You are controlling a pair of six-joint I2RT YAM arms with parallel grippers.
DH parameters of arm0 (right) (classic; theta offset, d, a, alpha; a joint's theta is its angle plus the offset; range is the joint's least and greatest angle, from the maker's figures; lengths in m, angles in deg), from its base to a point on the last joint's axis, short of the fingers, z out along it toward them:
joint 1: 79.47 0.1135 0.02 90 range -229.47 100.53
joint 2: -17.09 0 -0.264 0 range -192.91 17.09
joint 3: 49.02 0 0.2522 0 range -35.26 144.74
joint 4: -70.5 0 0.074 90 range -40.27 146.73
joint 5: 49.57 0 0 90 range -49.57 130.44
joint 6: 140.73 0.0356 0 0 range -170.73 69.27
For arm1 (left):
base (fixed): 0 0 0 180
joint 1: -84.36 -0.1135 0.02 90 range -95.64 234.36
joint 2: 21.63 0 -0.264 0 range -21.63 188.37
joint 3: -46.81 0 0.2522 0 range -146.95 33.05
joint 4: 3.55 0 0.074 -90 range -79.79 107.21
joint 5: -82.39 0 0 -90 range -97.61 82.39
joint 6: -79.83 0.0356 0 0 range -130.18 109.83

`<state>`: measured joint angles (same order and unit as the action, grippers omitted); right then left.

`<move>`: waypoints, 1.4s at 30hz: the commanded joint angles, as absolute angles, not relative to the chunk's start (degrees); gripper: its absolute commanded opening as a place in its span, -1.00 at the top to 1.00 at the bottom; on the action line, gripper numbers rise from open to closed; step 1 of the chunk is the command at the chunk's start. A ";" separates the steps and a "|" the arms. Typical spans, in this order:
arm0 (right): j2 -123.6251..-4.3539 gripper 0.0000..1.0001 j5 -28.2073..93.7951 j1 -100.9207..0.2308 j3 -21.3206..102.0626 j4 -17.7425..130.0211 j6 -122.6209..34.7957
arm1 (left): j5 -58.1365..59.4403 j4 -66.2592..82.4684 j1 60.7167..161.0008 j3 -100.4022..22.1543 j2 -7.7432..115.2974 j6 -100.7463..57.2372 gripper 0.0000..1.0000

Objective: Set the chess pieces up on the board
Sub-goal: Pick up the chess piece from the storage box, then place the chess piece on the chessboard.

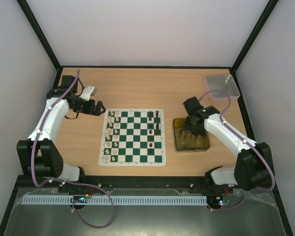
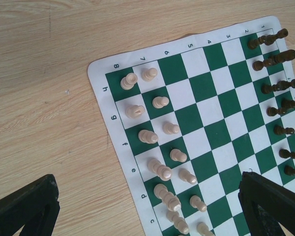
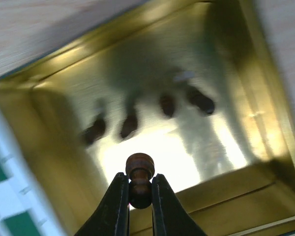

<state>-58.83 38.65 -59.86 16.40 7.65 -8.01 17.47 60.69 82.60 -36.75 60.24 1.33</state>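
Note:
The green-and-white board (image 1: 135, 147) lies mid-table. Cream chess pieces (image 1: 112, 137) fill its two left columns, and dark ones (image 1: 156, 129) stand along its right side. In the left wrist view the cream pieces (image 2: 160, 169) stand in two rows and the dark ones (image 2: 275, 59) lean at the far edge. My left gripper (image 1: 96, 107) hovers open, off the board's far-left corner, holding nothing (image 2: 148, 196). My right gripper (image 3: 139, 184) is over the gold tin (image 3: 64, 147), shut on a dark brown chess piece (image 3: 139, 167). Several dark pieces (image 3: 130, 125) lie in the tin.
The gold tin (image 1: 179, 142) sits just right of the board. A grey tray (image 1: 222, 86) stands at the far right corner. Black frame posts and white walls enclose the table on three sides.

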 commanded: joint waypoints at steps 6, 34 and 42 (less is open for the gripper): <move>-69.11 0.86 43.20 -28.98 35.32 -3.95 -6.02 | 17.01 60.86 82.96 -38.59 61.70 0.29 -0.98; -77.44 0.86 34.38 -12.84 24.43 12.41 -3.53 | 15.82 58.98 82.95 -33.06 54.39 -0.81 -0.98; -79.72 0.86 33.81 -12.15 25.44 14.28 -2.71 | 16.03 58.97 82.95 -32.61 53.43 -0.77 -0.98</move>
